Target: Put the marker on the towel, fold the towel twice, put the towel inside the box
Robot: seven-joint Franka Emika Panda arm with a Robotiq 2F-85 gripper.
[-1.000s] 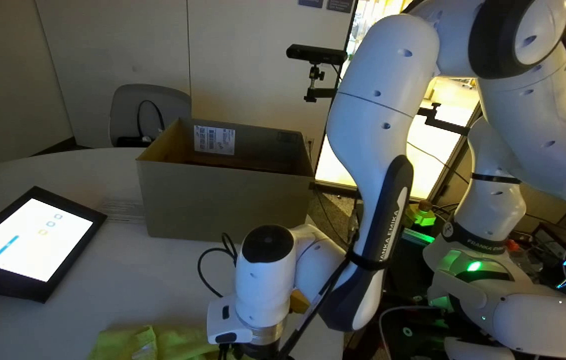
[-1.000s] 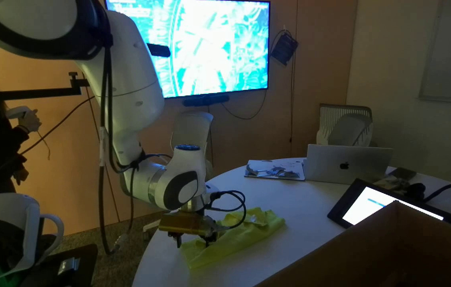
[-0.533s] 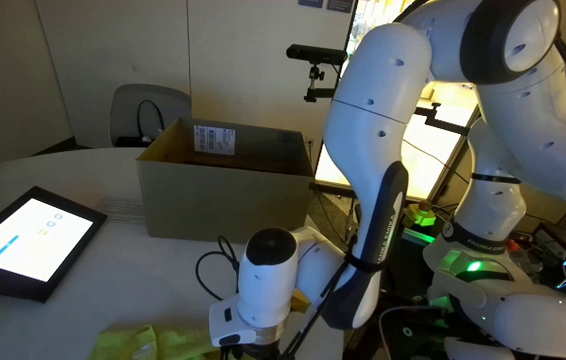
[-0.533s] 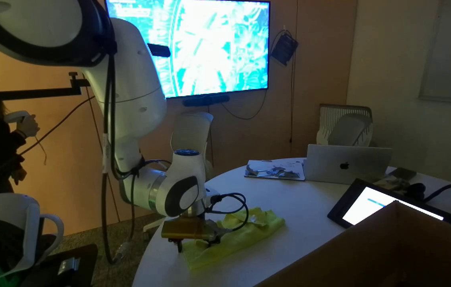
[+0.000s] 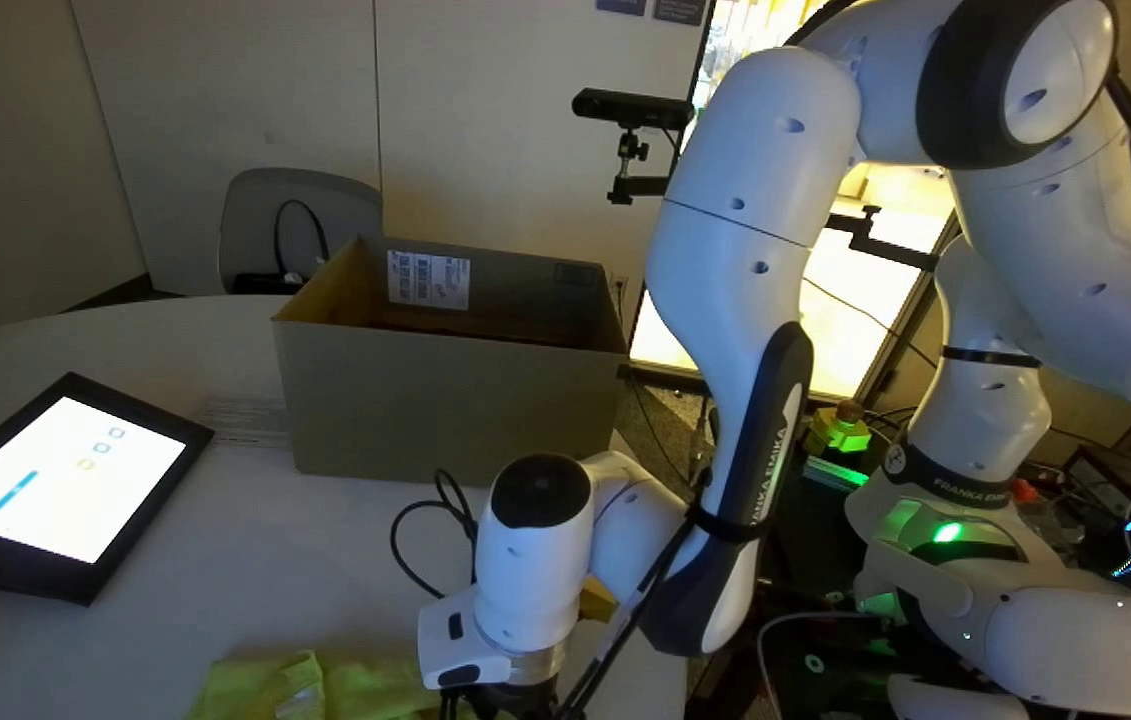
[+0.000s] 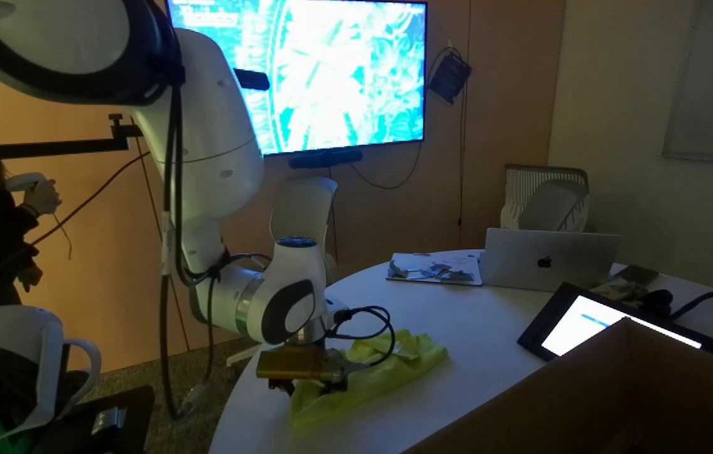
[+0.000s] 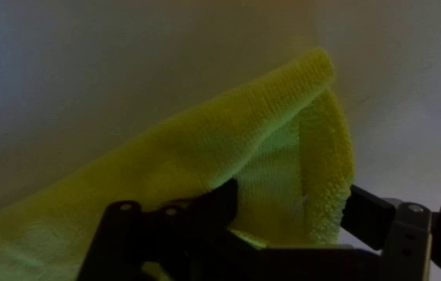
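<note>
The yellow-green towel [image 6: 388, 375] lies folded into a long strip near the table's edge; it also shows at the bottom of an exterior view [image 5: 345, 690]. In the wrist view the towel [image 7: 189, 144] shows a folded-over layer, with its end between my fingers. My gripper [image 7: 292, 210] is down at this end. Its fingers are partly open; the left finger is at the fold, the right finger touches the towel's outer edge. The gripper [image 6: 312, 386] also shows from the side. The brown cardboard box [image 5: 445, 410] stands open on the table. The marker does not show in any view.
A black-framed tablet [image 5: 75, 480] with a bright screen lies on the table beside the box. A laptop [image 6: 548, 261] and a flat printed item [image 6: 435, 268] are farther along the table. The box wall [image 6: 539, 403] rises in the foreground.
The arm has lowered a little onto the towel's end. The fingers have moved slightly closer together. The towel has shifted slightly toward the gripper and bunched a little.
</note>
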